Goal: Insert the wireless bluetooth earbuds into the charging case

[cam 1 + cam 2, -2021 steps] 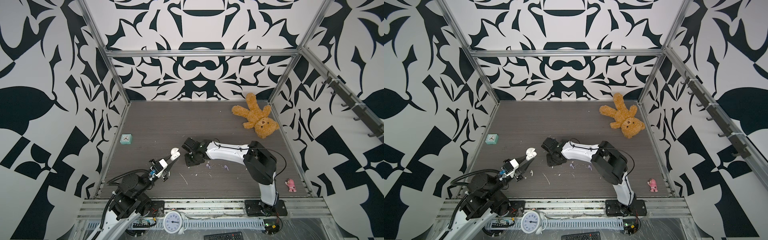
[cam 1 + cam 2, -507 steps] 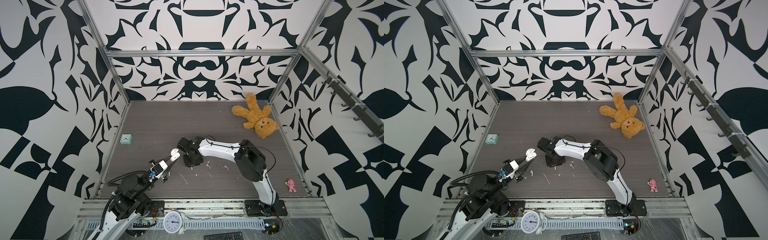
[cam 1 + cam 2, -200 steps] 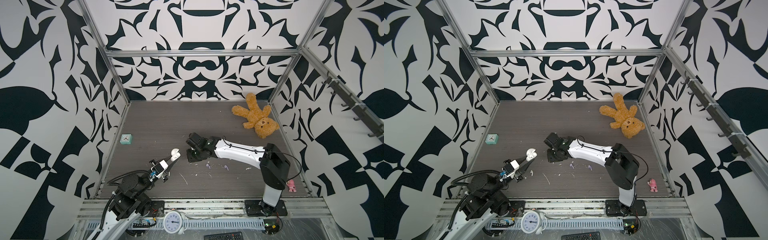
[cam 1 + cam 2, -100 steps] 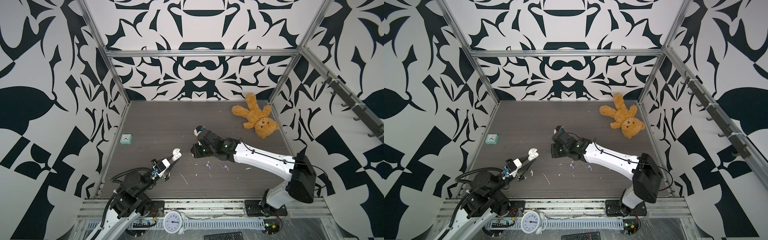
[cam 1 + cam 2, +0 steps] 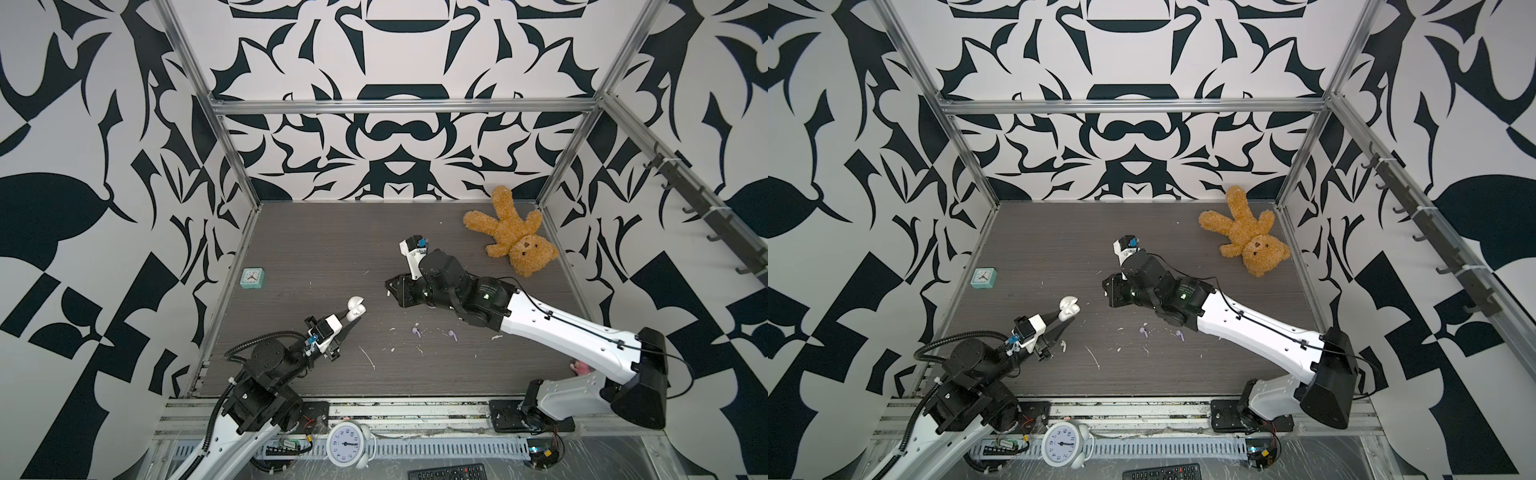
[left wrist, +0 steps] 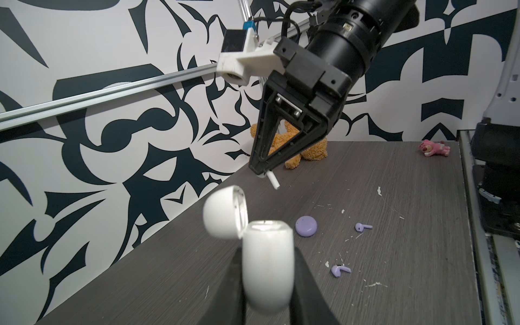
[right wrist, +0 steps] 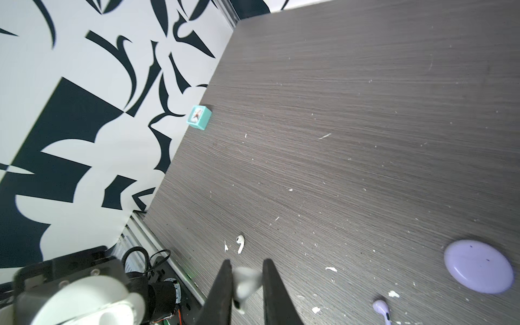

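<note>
Dark wood-grain table (image 5: 332,232) inside black-and-white patterned walls (image 5: 395,62). In both top views the left arm reaches from the near-left corner, left gripper (image 5: 352,318) clamped on an open white case (image 5: 355,307). The right arm stretches from the near right, right gripper (image 5: 390,289) near the case, not touching. Two purple earbuds (image 5: 416,331) lie between the arms. In a top view a loose white earbud (image 5: 1063,345) lies beside the left gripper. Left wrist view: held white earbud (image 6: 273,183) juts from the right gripper's closed tips. Right wrist view: fingers (image 7: 222,292) pinch that earbud; purple case (image 7: 478,270) lies shut.
</note>
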### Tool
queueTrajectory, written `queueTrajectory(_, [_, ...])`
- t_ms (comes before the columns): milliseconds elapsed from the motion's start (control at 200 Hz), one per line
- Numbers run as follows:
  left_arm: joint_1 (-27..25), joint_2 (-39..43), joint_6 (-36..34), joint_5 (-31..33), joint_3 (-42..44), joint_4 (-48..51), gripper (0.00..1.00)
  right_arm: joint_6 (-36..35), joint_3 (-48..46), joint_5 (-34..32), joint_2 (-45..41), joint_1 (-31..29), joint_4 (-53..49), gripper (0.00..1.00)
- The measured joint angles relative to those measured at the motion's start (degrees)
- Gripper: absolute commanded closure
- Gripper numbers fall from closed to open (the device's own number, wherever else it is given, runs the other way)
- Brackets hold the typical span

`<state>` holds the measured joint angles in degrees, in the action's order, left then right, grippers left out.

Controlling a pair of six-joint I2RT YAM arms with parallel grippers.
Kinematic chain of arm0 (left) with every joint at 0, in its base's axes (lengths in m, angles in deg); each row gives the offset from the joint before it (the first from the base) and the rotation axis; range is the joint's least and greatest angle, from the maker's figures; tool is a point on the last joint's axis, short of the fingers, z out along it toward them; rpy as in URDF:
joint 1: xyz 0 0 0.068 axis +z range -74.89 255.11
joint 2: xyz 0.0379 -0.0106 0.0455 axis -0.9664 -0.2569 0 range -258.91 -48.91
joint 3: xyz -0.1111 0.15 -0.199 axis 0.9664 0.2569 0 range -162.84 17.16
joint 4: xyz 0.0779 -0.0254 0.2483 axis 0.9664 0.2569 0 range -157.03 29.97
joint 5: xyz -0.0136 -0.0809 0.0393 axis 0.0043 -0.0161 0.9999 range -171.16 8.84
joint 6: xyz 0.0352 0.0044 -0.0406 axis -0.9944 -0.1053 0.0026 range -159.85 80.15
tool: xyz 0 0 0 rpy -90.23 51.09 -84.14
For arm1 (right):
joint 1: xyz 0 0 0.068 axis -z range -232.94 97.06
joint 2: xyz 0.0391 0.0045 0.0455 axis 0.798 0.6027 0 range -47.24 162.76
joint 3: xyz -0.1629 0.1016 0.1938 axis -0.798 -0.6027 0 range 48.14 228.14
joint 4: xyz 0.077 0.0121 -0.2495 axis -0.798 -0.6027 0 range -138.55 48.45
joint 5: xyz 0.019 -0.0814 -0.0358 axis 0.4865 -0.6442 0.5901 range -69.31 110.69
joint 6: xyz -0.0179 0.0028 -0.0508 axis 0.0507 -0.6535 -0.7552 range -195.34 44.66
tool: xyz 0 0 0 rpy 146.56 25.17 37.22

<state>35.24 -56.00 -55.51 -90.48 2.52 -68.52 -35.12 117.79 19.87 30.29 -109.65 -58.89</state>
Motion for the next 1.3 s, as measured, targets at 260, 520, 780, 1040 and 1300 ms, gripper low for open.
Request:
queueTrajectory(260, [0.0,-0.11,0.72,-0.04,0.0,-0.63,1.0,-0.15,-1.27,3.23,-1.38,-0.04,6.16,0.78])
queueTrajectory(520, [0.0,-0.85,2.78,0.85,0.0,-2.43,1.0,-0.11,-2.69,4.94,-1.4,-1.57,11.78,0.78])
queueTrajectory(780, [1.73,-2.23,6.86,1.62,0.0,-5.03,1.0,-0.11,-3.63,5.27,-1.75,-3.78,17.14,0.78])
queueTrajectory(1040, [3.72,-2.58,11.02,1.95,-0.02,-7.48,1.0,-0.2,-4.37,5.18,-2.45,-4.57,19.67,0.78])
queueTrajectory(1300, [4.63,-5.6,18.25,3.8,-1.46,-8.83,1.0,-1.62,-4.46,4.04,-5.27,-4.57,19.98,0.79])
